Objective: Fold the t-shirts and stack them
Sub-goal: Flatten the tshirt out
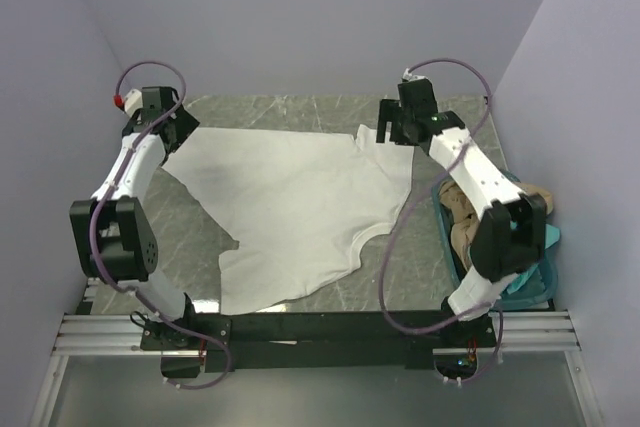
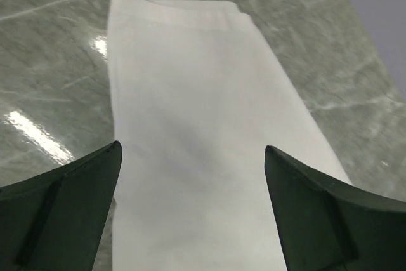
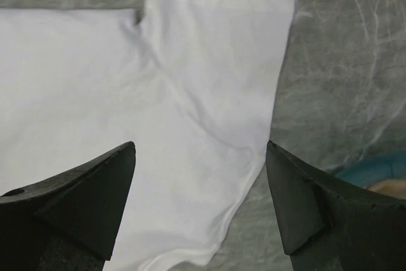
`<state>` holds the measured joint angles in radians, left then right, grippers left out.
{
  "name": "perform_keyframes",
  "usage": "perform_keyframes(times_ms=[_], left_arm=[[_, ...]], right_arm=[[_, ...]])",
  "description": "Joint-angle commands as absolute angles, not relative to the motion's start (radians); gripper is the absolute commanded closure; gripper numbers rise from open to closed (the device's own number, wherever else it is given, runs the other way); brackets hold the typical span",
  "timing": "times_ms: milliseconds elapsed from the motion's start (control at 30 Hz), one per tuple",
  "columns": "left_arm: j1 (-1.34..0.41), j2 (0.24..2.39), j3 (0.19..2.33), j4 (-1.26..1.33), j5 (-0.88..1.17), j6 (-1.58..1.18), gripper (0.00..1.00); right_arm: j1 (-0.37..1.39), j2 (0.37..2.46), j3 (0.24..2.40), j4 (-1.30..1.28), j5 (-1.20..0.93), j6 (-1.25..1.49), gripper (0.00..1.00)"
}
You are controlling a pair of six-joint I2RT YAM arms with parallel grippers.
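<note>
Spread white t-shirt [image 1: 300, 212]; both grippers empty.
The white t-shirt lies flat across the table [image 1: 400, 277], frame centre; the tan t-shirt [image 1: 462, 222] sits in the basket [image 1: 540, 292], lower right. At upper left and upper right, the left gripper [image 2: 191, 150] and right gripper [image 3: 200, 147] hover released over its far corners. Risk: an uneven regrasp skews the fold.

Matt white cloth t-shirt [image 1: 300, 207] on a glossy marble-look table [image 1: 400, 277].
</note>
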<state>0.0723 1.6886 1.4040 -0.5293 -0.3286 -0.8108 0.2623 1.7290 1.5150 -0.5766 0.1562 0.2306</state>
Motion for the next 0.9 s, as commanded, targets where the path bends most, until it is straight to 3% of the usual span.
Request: perform_keyframes(times_ms=[0, 233, 367, 700, 867], left_arm=[[0.066, 1.577, 1.306, -0.404, -0.195, -0.822, 0.01], [0.008, 1.629, 1.255, -0.354, -0.094, -0.785, 0.0], [0.005, 1.712, 1.235, -0.304, -0.016, -0.779, 0.01], [-0.048, 1.844, 1.178, -0.278, 0.009, -0.775, 0.01], [-0.084, 1.82, 1.041, -0.279, 0.015, -0.859, 0.01]], right_arm=[[0.379, 1.54, 1.412, -0.54, 0.187, 0.28, 0.1], [0.623, 1.419, 1.041, -0.433, 0.089, 0.555, 0.1], [0.725, 1.442, 0.959, -0.37, 0.081, 0.636, 0.1], [0.689, 1.65, 0.983, -0.423, 0.118, 0.667, 0.11], [0.557, 1.77, 1.048, -0.458, 0.077, 0.62, 0.11]])
